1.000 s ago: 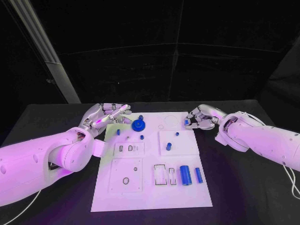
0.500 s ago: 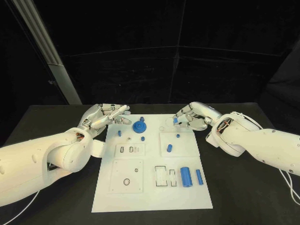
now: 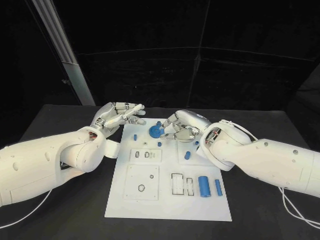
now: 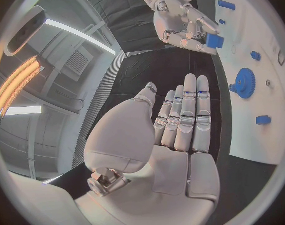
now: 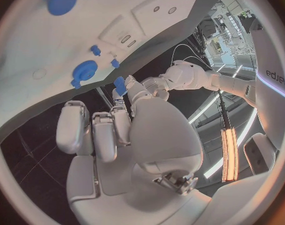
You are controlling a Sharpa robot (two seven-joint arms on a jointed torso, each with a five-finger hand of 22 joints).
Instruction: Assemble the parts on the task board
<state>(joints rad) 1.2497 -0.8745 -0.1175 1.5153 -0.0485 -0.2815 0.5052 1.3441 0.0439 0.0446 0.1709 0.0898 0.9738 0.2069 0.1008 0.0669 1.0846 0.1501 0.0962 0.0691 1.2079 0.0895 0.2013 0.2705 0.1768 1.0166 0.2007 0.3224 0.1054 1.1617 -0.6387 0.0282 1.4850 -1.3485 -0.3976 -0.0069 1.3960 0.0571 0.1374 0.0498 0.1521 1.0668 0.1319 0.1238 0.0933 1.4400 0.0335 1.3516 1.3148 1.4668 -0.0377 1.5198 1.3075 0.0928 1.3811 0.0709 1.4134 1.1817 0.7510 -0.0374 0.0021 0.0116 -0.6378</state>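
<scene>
Your right hand (image 3: pixel 180 126) pinches small blue block part (image 4: pixel 214 40) between fingertips, hovering above far end of white rectangular task board (image 3: pixel 171 200), just beside blue toothed gear part (image 3: pixel 156 131) standing on board. Your left hand (image 3: pixel 119 116) holds nothing, fingers straight and held side by side, raised over black table (image 3: pixel 59 215) just off board's far left corner. Two blue cylinder parts (image 3: pixel 203 186) lie side by side near board's near right corner.
</scene>
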